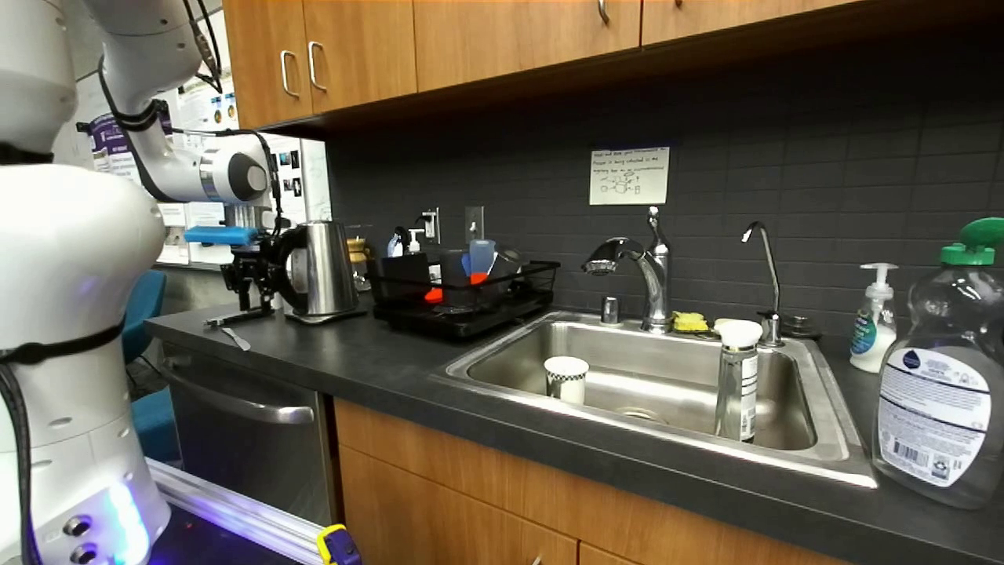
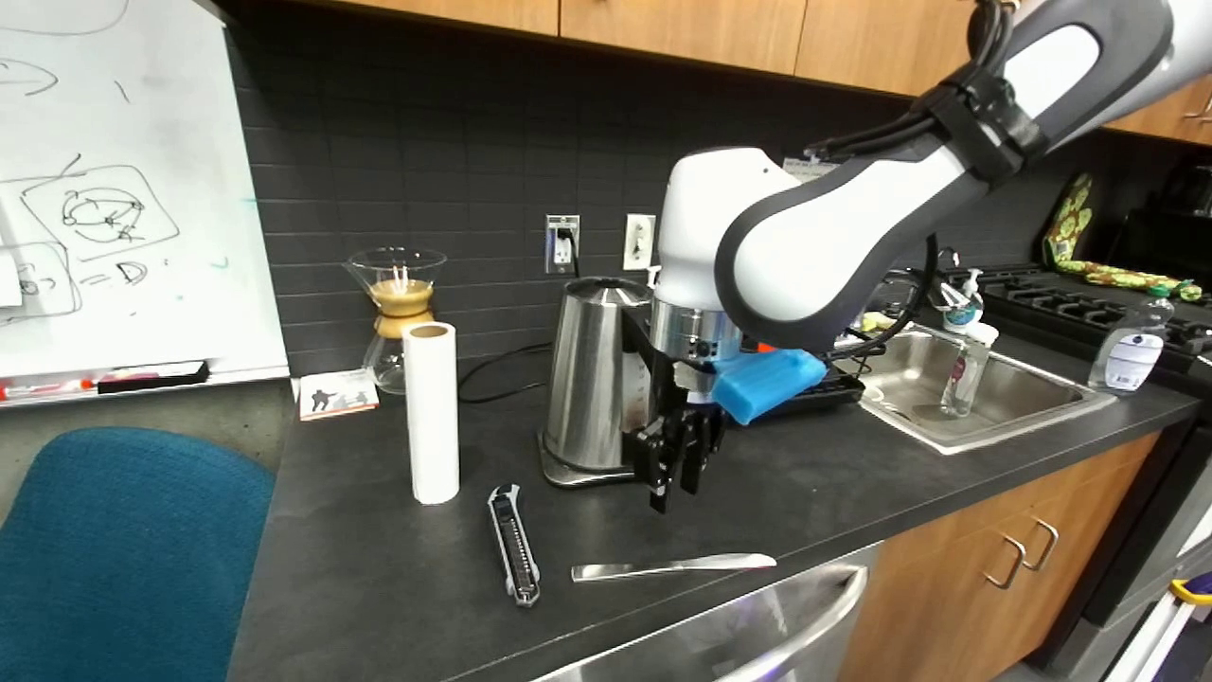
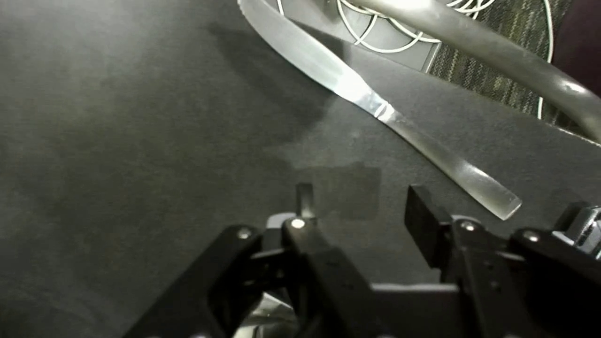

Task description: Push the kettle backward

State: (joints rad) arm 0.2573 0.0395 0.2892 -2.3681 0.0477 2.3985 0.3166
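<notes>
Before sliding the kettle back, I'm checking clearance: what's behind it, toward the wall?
In an exterior view, a black cord lies on the counter behind the kettle, with an outlet on the dark tiled wall. The kettle's own body hides the spot directly behind it.

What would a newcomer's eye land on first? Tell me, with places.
The big white arm likely grabs attention first, hanging above the dark counter with a bright blue block near its open gripper. Next comes the shiny steel kettle, standing beside the gripper. A silver knife lies near the counter's front edge.
</notes>
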